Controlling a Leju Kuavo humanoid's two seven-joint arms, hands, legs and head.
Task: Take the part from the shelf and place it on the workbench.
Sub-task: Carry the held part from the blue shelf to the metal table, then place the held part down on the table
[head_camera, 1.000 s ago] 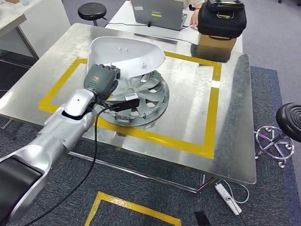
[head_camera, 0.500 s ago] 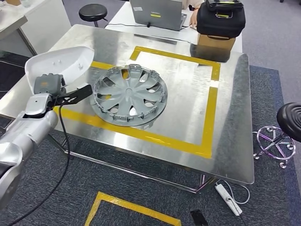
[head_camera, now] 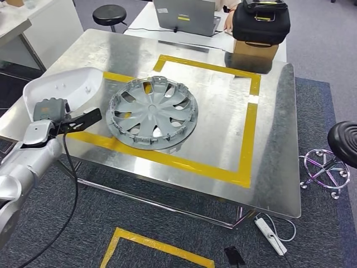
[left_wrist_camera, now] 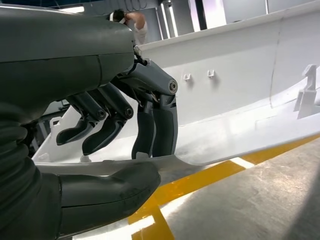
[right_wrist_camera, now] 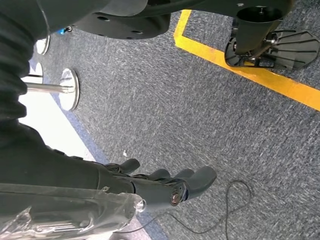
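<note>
Hand (head_camera: 49,109) on left grips smooth white shell part (head_camera: 67,86), at nine o'clock from ribbed grey hubcap (head_camera: 152,112); right hand (right_wrist_camera: 166,185) hangs loose.

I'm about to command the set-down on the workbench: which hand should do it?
Left. The left hand already grips the white part at the workbench edge; the right hand hangs empty above the carpet.

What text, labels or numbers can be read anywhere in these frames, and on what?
None is legible.
Laptop: a yellow sticker and a pale one on its lid, both too small to read.
Left hand: a small mark on its back, too blurred to read.
White part and hubcap: no visible print.
</note>
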